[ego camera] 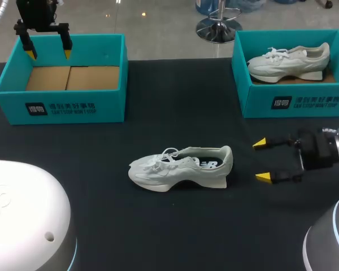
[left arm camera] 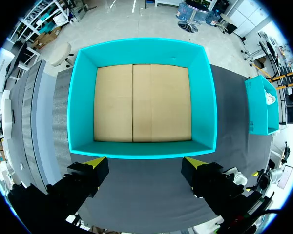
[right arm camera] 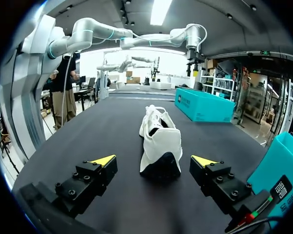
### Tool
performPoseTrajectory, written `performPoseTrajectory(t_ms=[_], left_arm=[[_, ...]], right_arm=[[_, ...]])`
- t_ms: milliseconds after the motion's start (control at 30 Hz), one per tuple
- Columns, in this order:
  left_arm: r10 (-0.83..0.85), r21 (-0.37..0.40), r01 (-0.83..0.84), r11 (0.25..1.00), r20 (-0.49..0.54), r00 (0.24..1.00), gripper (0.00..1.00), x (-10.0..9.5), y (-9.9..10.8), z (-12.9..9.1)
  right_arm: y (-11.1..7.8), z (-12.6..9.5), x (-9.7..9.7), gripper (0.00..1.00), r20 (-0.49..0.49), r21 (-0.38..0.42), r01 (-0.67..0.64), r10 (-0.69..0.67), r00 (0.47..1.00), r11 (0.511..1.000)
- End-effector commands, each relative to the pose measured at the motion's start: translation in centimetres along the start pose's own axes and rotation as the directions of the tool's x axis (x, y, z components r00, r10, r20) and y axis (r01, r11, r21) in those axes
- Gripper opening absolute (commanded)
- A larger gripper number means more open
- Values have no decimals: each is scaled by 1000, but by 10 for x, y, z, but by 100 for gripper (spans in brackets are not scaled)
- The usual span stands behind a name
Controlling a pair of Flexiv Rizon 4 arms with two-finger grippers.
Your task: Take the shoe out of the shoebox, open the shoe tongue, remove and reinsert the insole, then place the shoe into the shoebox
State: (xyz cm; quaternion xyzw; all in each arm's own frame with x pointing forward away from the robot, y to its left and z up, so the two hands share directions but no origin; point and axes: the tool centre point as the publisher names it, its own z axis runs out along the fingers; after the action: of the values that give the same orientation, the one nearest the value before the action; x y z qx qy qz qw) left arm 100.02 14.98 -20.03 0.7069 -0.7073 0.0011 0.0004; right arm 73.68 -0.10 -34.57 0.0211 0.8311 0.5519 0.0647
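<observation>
A white shoe [ego camera: 181, 167] stands on its sole on the dark table, toe to the left, heel toward my right gripper. In the right wrist view the shoe [right arm camera: 159, 142] lies just ahead of the fingers, heel first. My right gripper [ego camera: 262, 160] [right arm camera: 155, 160] is open and empty, a short way off the heel. An empty teal shoebox [ego camera: 62, 79] [left arm camera: 142, 97] stands at the back left, showing its cardboard floor. My left gripper [ego camera: 48, 54] [left arm camera: 145, 161] hangs open above that box's near wall.
A second teal shoebox [ego camera: 294, 73] at the back right holds another white shoe [ego camera: 289, 63]; this box also shows in the right wrist view [right arm camera: 205, 105]. Bare dark table lies between the boxes and in front of the shoe.
</observation>
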Motion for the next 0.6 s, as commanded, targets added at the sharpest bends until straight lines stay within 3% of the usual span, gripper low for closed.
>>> performPoseTrajectory(t_ms=[33, 600], left_arm=[[0, -1, 0, 1000, 1, 1000, 100, 0, 0, 0], [0, -1, 0, 1000, 1, 1000, 100, 0, 0, 0]], right_arm=[[-2, 10, -4, 100, 7, -26, 5, -4, 1000, 1000], [-14, 58, -9, 100, -22, -98, 2, -4, 1000, 995]])
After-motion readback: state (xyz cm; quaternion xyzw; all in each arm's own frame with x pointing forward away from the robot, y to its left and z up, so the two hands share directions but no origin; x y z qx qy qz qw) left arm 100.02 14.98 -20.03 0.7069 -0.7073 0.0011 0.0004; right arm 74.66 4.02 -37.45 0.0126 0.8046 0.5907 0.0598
